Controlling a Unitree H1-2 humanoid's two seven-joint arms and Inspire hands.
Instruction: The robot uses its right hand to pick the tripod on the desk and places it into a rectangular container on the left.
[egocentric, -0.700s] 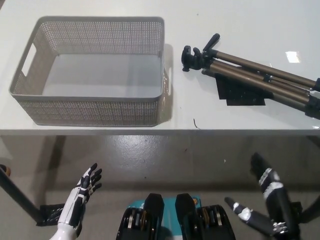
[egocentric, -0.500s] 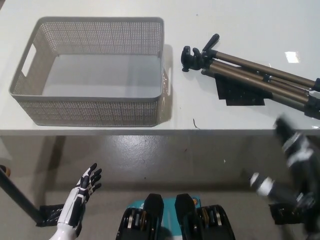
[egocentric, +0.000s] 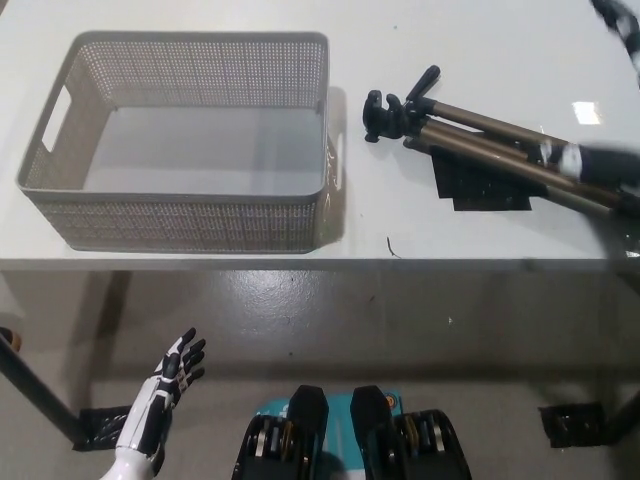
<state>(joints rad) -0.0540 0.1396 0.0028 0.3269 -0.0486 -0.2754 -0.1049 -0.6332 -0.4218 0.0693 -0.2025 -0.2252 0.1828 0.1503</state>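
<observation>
Now, right hand (egocentric: 600, 162): black, blurred at the right edge of the head view, over the tripod's legs; grip and finger spread impossible to tell.
Left hand (egocentric: 165, 385): white, low at the lower left, below the counter's front edge, fingers spread apart, holding nothing.
Tripod (egocentric: 470, 135): folded, lying flat on the counter's right part, bronze legs running to the right edge, black head pointing toward the container.
Black patch (egocentric: 485, 190): flat on the counter, partly under the tripod's legs.
Container (egocentric: 185, 225): grey, rectangular, perforated walls, handle cut-out in the left wall, standing on the left of the counter, apart from the tripod's head.
Counter (egocentric: 250, 20): white, glossy, front edge running across the middle of the view.
</observation>
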